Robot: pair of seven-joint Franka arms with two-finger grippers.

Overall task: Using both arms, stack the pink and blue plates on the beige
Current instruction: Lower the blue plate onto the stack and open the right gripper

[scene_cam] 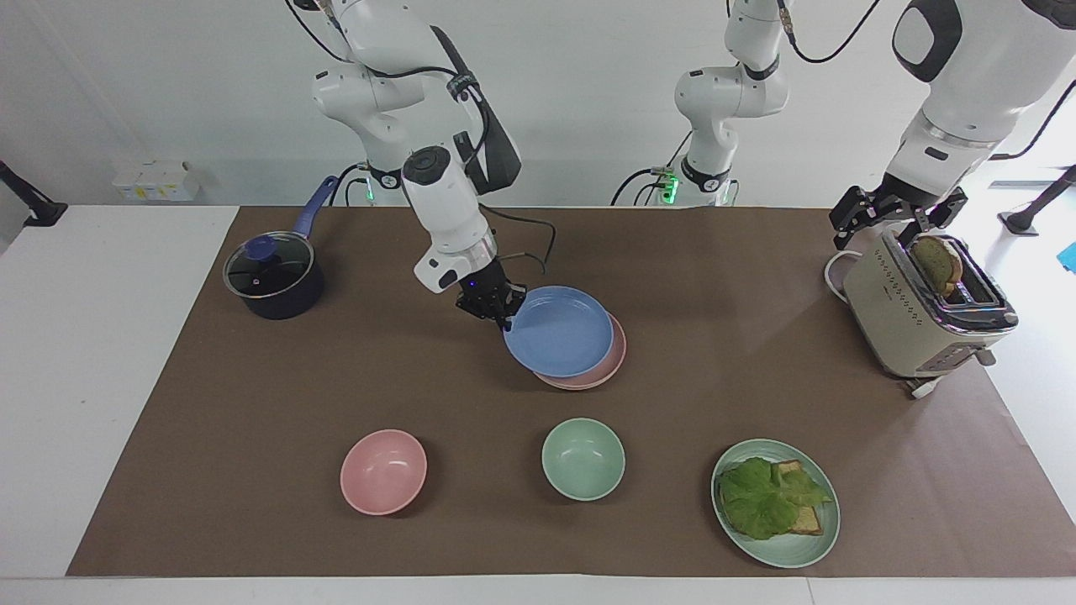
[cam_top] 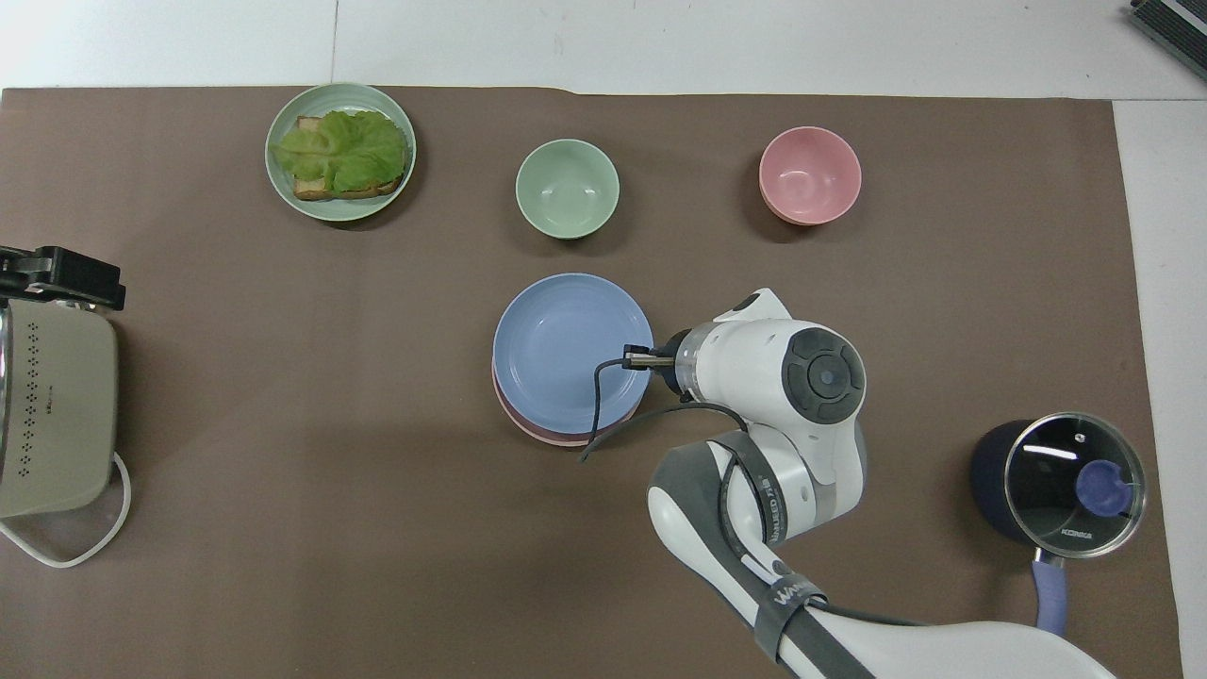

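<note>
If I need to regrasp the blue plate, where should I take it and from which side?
By the rim, at the edge toward the right arm's end of the table, where the right gripper is shut on it. The blue plate is shallow and wide, so only its thin rim fits between fingers, and it sits over the pink plate, leaving its edge exposed.

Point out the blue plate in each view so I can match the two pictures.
Facing view: the blue plate sits near the middle, held at its rim by the right gripper, over the pink plate.
Overhead view: the blue plate is at the centre, its rim by the right arm's wrist, almost covering the pink plate.
Shared landmark: the green bowl, next to the plates, farther from the robots.
</note>
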